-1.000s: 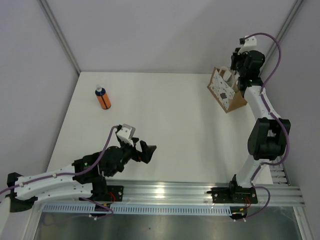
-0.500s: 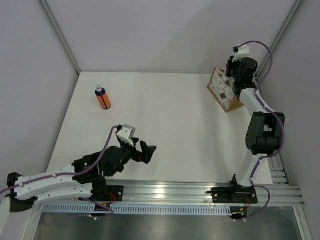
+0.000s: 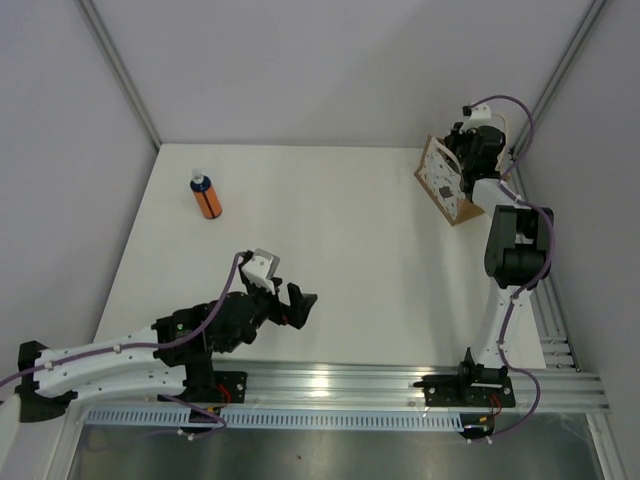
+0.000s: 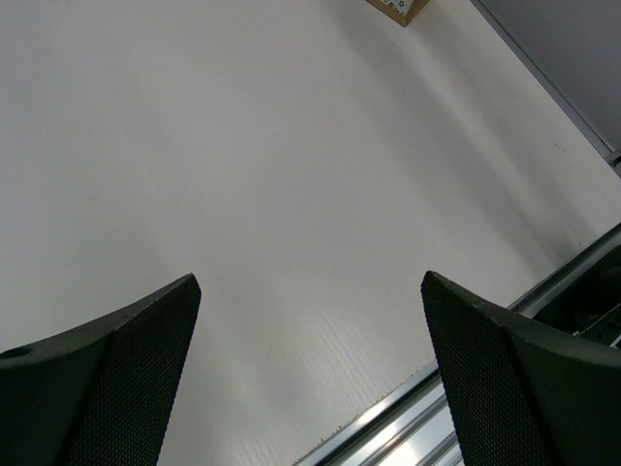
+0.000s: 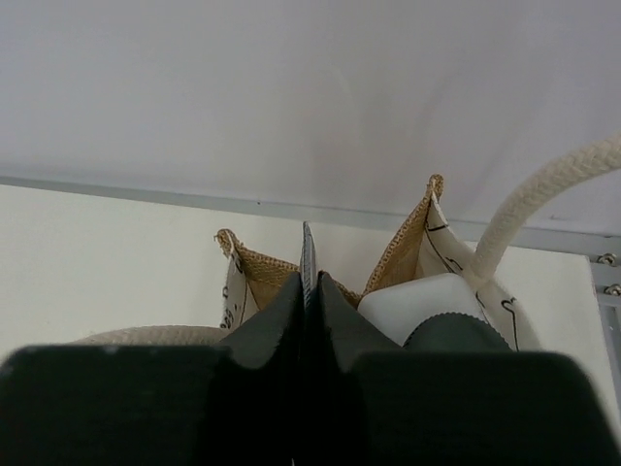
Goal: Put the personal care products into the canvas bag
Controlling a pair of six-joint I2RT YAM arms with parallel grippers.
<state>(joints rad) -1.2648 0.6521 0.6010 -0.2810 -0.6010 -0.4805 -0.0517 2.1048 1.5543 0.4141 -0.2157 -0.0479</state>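
Observation:
The orange bottle (image 3: 206,198) with its blue-white cap stands upright at the far left of the table. The canvas bag (image 3: 441,186) stands at the far right, its dotted white panel facing the camera. My right gripper (image 3: 461,150) is at the bag's open top. In the right wrist view my right gripper (image 5: 309,277) has its jaws pressed together over the bag's brown lining (image 5: 254,266). A white rounded object (image 5: 419,296), apparently the cream bottle, sits in the bag's mouth just right of the fingers. My left gripper (image 3: 298,303) is open and empty near the front edge; it also shows in the left wrist view (image 4: 309,291).
A white rope handle (image 5: 543,194) arcs up at the right of the bag's mouth. A corner of the bag (image 4: 398,8) shows at the top of the left wrist view. The aluminium rail (image 3: 340,385) runs along the table's front edge. Grey walls stand close behind the bag.
My right arm has lowered, bringing its gripper down onto the bag's top; the white object seen in it earlier now sits in the bag. My left gripper shifted slightly right.

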